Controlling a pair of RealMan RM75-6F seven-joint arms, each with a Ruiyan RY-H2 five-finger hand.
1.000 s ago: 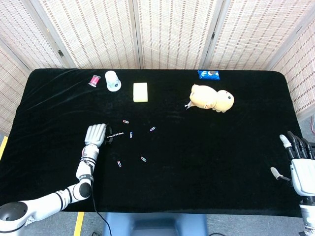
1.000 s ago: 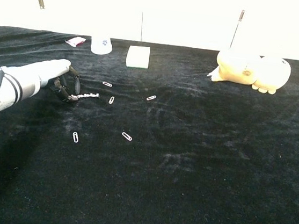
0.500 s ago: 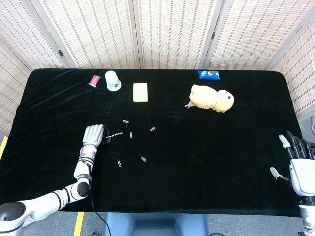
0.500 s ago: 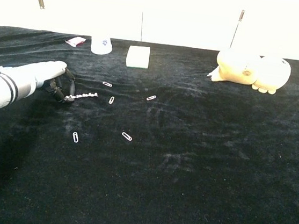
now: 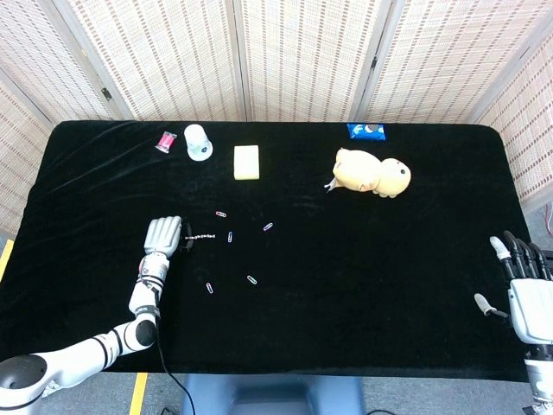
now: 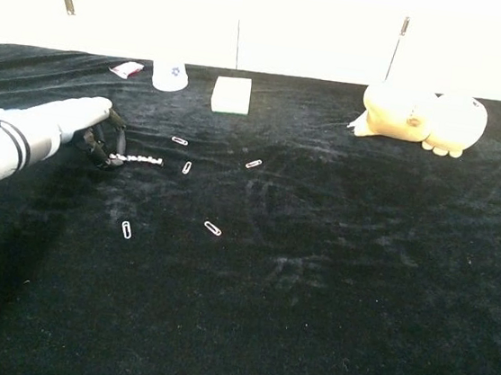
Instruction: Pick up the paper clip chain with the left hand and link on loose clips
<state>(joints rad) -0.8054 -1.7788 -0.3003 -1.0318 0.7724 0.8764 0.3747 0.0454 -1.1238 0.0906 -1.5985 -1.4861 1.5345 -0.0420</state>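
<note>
Pinching one end of the paper clip chain (image 6: pixel 138 157), the left hand (image 6: pixel 94 133) sits low over the black table (image 6: pixel 331 278), fingers curled down at the cloth; the rest of the chain trails flat away from its fingertips, toward the middle of the table. I judge the hold is kept at the very end so the far end is free to take a new link.

The loose clips (image 5: pixel 229 236) are scattered just beyond the chain's free end and on the near side of the hand, a few of them, each apart from the others. Nothing but the chain lies between the hand and those clips.

The right hand (image 5: pixel 522 281) waits far across the table from the left, at the opposite edge, fingers spread and holding nothing.

Well beyond the left hand's fingers, near the far edge, stand a white cup (image 5: pixel 198 142), a pale yellow block (image 5: pixel 247 162) and a small pink packet (image 5: pixel 164 140). A yellow plush toy (image 5: pixel 371 173) and a blue packet (image 5: pixel 366 130) lie farther off, out of the way.
</note>
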